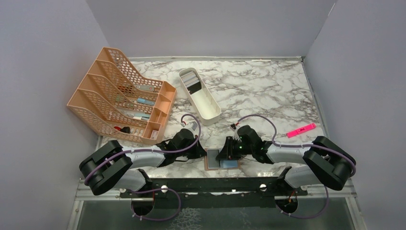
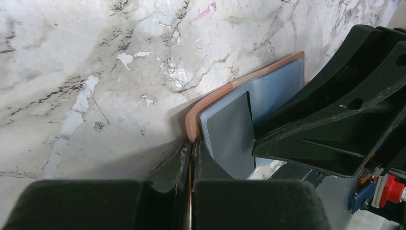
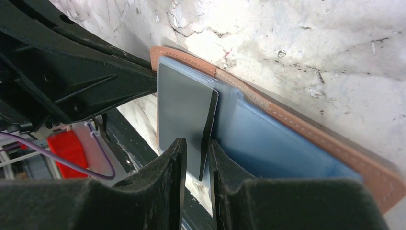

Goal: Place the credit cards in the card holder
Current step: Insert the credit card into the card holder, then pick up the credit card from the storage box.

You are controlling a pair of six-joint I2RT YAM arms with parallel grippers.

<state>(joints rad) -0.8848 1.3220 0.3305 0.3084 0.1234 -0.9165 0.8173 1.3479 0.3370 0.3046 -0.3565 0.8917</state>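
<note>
At near edge of bench, between arms: right claw narrowed onto one dark grey card, pinching its right edge. Left claw fully closed, tips against brown rim of card holder. One holder, open flat, long axis left-right; card lying in its left pocket. Other cards in white tray, count unclear.
</note>
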